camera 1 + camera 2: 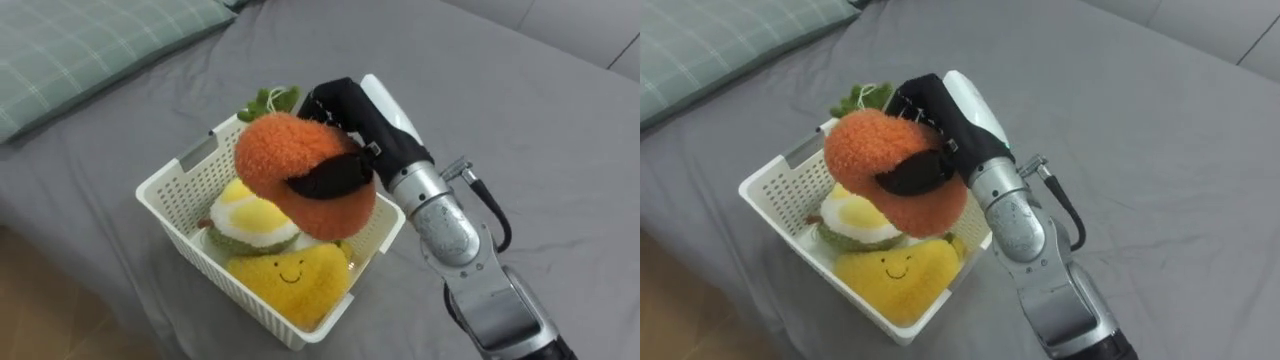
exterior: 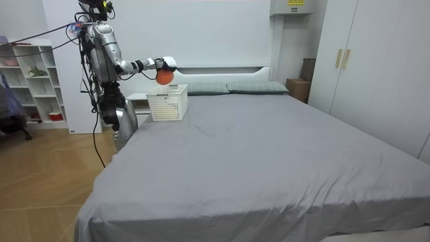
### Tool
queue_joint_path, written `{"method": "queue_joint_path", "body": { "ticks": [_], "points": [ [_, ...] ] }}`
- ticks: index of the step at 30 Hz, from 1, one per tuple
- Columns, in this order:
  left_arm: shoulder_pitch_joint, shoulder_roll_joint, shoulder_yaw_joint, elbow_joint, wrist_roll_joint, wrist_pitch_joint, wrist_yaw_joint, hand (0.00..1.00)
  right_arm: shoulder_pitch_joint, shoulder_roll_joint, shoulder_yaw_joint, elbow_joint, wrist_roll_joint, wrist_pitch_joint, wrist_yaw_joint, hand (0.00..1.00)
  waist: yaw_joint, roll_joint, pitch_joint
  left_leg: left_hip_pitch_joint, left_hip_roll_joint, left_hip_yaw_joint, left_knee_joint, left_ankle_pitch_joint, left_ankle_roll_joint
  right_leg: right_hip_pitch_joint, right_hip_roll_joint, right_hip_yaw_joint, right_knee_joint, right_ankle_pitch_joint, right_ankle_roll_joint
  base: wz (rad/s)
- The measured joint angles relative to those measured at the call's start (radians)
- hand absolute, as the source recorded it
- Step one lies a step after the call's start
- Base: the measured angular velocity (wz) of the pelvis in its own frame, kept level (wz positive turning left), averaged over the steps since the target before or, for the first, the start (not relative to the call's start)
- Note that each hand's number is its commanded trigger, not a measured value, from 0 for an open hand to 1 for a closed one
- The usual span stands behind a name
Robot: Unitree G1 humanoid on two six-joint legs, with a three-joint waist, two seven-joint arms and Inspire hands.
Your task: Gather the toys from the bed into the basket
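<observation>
The right hand (image 1: 345,105) is clasped round a fuzzy orange plush toy with green leaves (image 1: 300,160), holding it above the 1 o'clock corner of the white slotted plastic basket (image 1: 180,228) on the grey-sheeted bed (image 1: 520,110). In the basket lie a fried-egg plush (image 1: 255,212) and, at 6 o'clock, a yellow smiling plush (image 1: 290,280).

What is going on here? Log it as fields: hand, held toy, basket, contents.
right hand: shut on the orange toy
orange toy: held over the basket
basket: white, on the grey bed, near the pillow
contents: egg toy, yellow toy
</observation>
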Motion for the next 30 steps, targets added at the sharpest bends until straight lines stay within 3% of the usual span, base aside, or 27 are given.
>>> {"method": "queue_joint_path", "body": {
  "ticks": [6, 18, 24, 30],
  "points": [
    [-0.005, 0.000, 0.007, -0.001, -0.002, -0.005, 0.001, 0.00, 0.001, -0.005, 0.004, 0.026, -0.013, 0.006, -0.006, 0.00, 0.002, -0.003, 0.0064, -0.009, -0.002, -0.008, 0.006, 0.000, 0.000, -0.002, -0.002, -0.012, 0.000, 0.000, 0.000, 0.04],
    [-0.008, 0.000, 0.004, -0.022, -0.002, -0.013, 0.028, 0.00, 0.004, -0.005, 0.004, 0.063, -0.028, 0.005, -0.027, 0.00, -0.017, -0.005, 0.0052, -0.016, -0.002, -0.011, 0.017, 0.000, 0.000, -0.003, -0.003, -0.024, 0.001, 0.002, 0.001, 0.01],
    [-0.008, 0.000, 0.005, -0.038, -0.004, -0.019, 0.044, 0.00, 0.004, -0.007, 0.000, 0.063, -0.027, 0.004, -0.052, 0.00, -0.017, -0.004, 0.0033, -0.015, -0.002, -0.013, 0.019, 0.000, 0.000, -0.002, -0.003, -0.025, 0.001, 0.002, 0.001, 0.00],
    [-0.013, 0.000, 0.028, -0.039, -0.009, -0.019, 0.066, 0.00, 0.004, -0.008, -0.022, 0.068, -0.020, 0.002, -0.075, 0.00, -0.020, 0.008, -0.0035, -0.011, -0.002, -0.016, 0.019, 0.000, 0.000, 0.004, -0.003, -0.025, 0.001, 0.002, 0.001, 0.01]
  ]
}}
